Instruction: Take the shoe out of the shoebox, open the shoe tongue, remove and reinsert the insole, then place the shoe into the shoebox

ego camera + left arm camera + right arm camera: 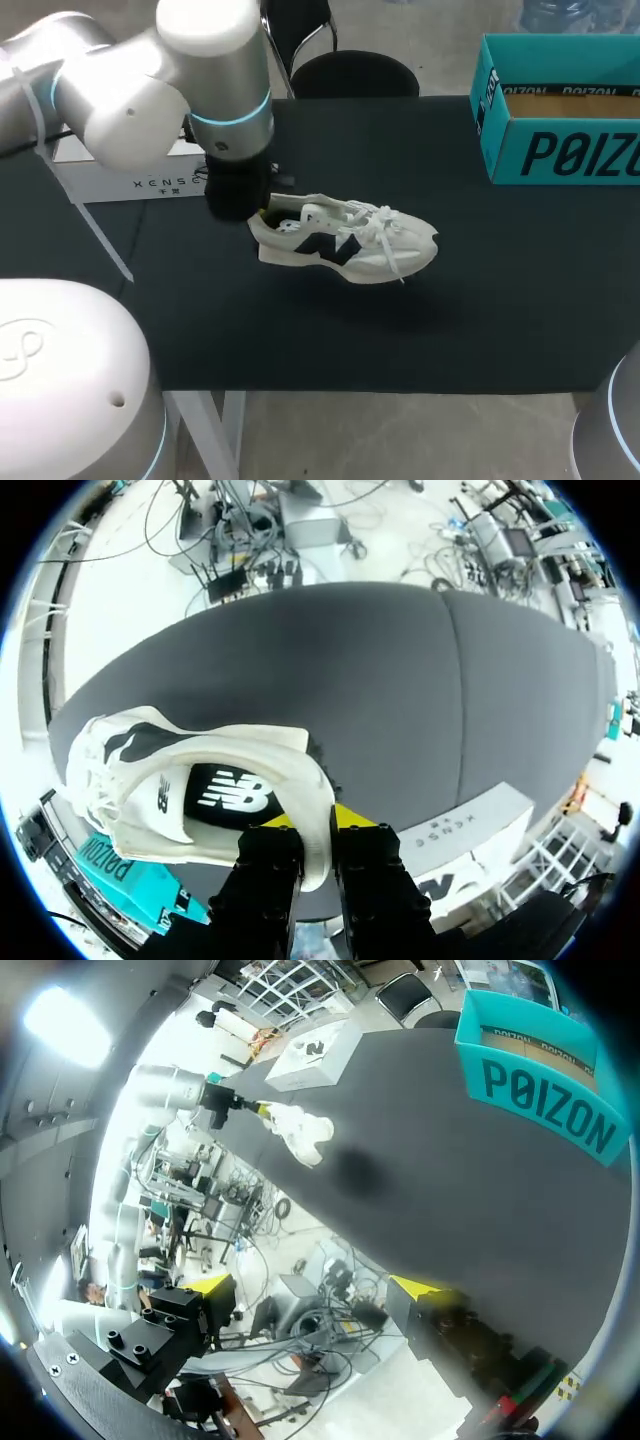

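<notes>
A white sneaker (340, 245) with a dark side logo sits mid-table, toe to the right, laces loose. Its shadow falls apart from it, so it looks lifted a little. My left gripper (247, 203) is at the heel. In the left wrist view the left gripper (318, 825) is shut on the sneaker's (150, 780) heel collar, one finger inside and one outside. The dark insole (225, 792) shows inside. The open teal shoebox (560, 115) stands at the back right. My right gripper (312, 1285) hangs open off the table's edge, far from the sneaker (300, 1132) and the shoebox (545, 1075).
A white carton (130, 172) lies at the back left, just behind my left arm. The black table (470, 320) stretches bare between the sneaker and the shoebox. Part of my right arm (612, 430) shows at the front right corner.
</notes>
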{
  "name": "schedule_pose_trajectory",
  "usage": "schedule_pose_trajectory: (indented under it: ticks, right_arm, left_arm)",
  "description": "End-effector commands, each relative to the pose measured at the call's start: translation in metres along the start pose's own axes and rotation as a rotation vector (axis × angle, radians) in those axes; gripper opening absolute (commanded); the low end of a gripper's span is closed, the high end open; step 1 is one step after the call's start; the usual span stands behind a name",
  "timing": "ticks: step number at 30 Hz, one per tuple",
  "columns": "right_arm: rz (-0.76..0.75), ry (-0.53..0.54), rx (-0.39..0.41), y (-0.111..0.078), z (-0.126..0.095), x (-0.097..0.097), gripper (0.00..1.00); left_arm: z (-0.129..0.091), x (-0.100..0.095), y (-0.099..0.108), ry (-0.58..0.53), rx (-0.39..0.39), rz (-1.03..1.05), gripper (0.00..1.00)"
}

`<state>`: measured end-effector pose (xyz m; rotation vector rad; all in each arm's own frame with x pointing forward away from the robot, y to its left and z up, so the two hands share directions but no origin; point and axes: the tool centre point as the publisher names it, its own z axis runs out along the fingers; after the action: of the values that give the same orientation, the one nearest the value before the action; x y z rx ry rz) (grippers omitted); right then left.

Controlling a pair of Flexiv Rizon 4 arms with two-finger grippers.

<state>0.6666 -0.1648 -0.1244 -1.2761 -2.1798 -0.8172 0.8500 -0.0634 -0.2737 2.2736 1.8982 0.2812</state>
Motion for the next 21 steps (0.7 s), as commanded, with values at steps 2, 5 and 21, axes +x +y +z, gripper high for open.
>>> schedule_pose_trajectory:
  ticks: [2,5,21]
  right_arm:
    - [0.001,-0.002,0.001,0.0,0.001,0.0,1.0]
    - [0.001,-0.002,0.001,0.0,0.001,0.0,1.0]
    - [0.001,-0.002,0.001,0.0,0.001,0.0,1.0]
  left_arm:
    - [0.015,-0.027,0.008,0.016,-0.002,0.004,0.0]
    - [0.022,-0.038,0.011,0.025,0.007,0.011,0.0]
    - [0.043,-0.099,0.014,0.159,0.073,-0.103,0.0]
